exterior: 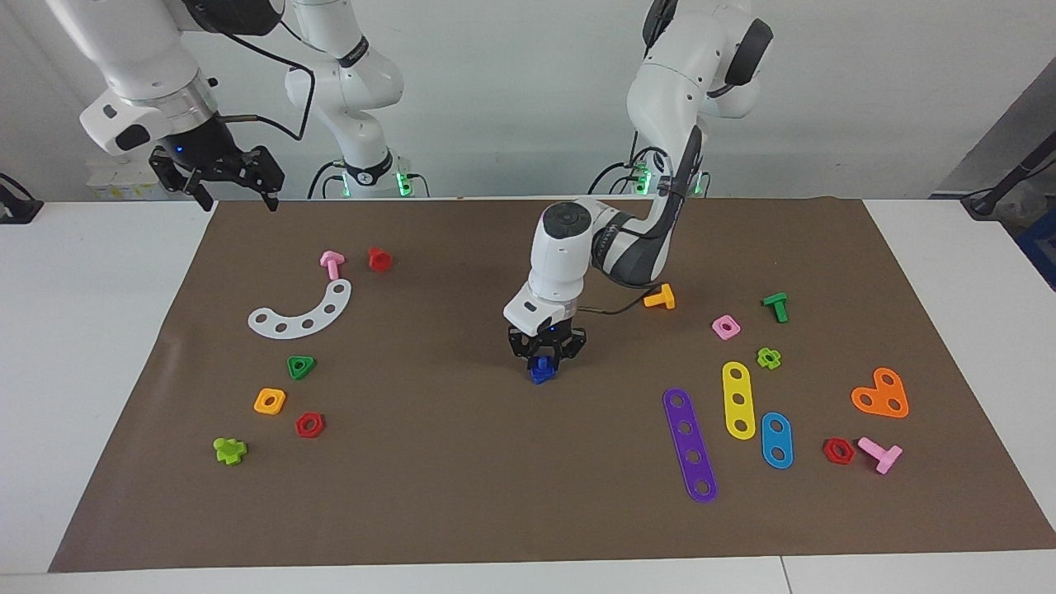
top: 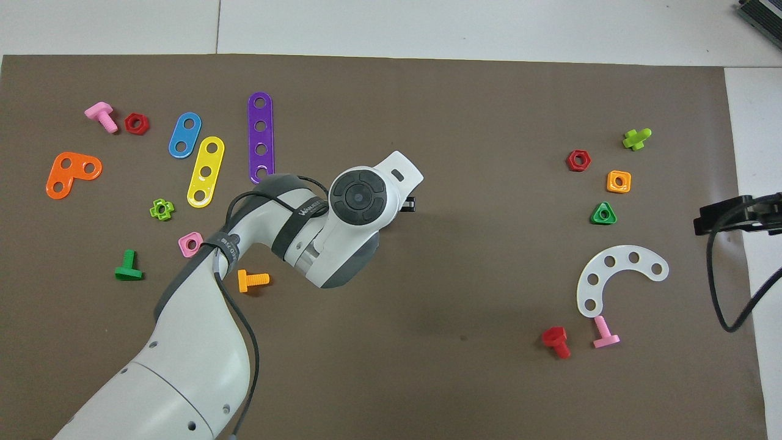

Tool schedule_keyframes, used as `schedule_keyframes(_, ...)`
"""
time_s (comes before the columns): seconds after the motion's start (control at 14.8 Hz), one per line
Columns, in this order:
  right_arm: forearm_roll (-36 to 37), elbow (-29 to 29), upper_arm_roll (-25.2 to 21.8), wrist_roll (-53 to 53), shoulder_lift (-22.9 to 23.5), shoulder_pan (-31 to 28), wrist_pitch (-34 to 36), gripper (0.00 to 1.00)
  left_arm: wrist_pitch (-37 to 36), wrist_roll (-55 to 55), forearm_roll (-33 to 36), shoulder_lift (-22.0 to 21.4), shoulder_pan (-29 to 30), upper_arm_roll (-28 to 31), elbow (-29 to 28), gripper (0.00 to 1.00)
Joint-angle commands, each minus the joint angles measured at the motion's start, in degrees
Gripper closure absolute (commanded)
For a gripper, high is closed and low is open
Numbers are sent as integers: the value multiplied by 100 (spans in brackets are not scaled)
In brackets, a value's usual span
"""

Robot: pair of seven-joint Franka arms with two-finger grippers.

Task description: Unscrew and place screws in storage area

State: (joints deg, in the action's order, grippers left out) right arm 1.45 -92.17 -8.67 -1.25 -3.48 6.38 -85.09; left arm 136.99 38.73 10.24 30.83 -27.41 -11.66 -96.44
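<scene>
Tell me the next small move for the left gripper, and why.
Probably lift it straight up a little. The left gripper sits low at mid-mat, its fingers closed around the dark blue bolt. The storage area, beside the green triangular nut, lies toward the right arm's end. The right gripper waits raised over the mat's right side.

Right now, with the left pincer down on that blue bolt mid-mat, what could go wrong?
1. The left pincer seems to grip only the top of the dark blue bolt; it may slip out when lifted.
2. The storage patch lies among the green nut, orange nut and red nut; a careless drop could knock them.
</scene>
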Motion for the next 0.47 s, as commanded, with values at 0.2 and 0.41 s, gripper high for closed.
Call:
schedule_keyframes(0.2,-66,-134,32,81,-144,-32,36,0,-110,47,128,2,-81,103,46,87)
schedule_keyframes(0.41,-66,-134,32,81,-144,-32,36,0,-540,56,57,90,-80,94,458,90)
